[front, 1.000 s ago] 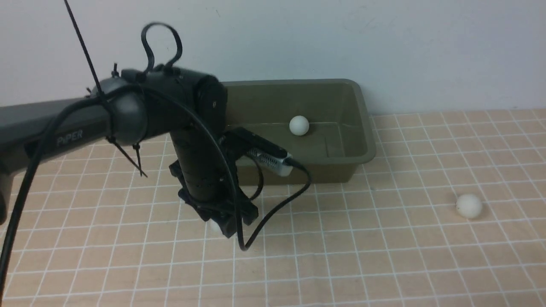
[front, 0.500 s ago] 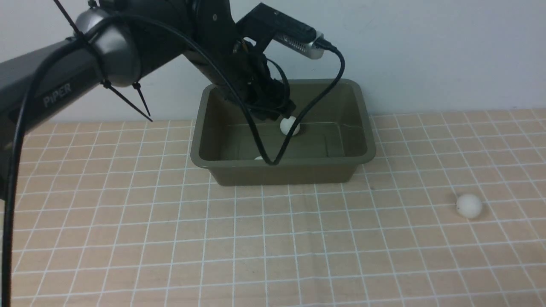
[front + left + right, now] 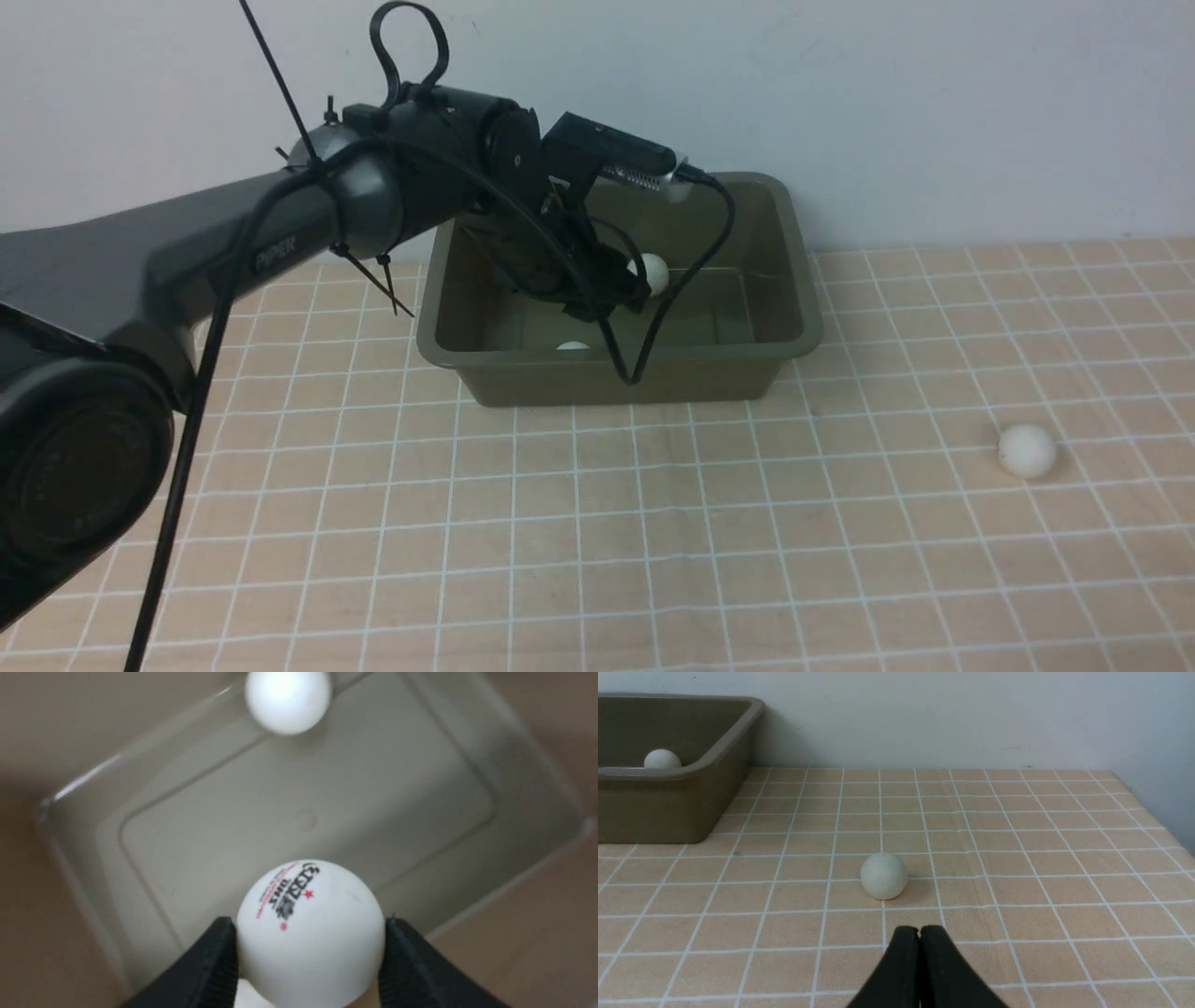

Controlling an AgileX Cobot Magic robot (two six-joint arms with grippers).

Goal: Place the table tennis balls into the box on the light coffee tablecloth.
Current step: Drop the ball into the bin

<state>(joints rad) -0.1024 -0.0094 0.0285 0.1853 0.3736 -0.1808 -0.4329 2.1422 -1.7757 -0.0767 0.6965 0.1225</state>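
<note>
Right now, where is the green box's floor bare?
The middle floor of the dark olive-green plastic box is bare, between the small white ball at its far wall and a second ball at its near wall, crowded by the left hand.

The box sits at the back of the tablecloth, a far ball and a near ball inside, a loose ball front-right of it.

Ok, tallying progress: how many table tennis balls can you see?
4. One ball clamped in the left gripper over the box; one at its far wall; one behind its near wall; one on the tablecloth. Others may be hidden.
</note>
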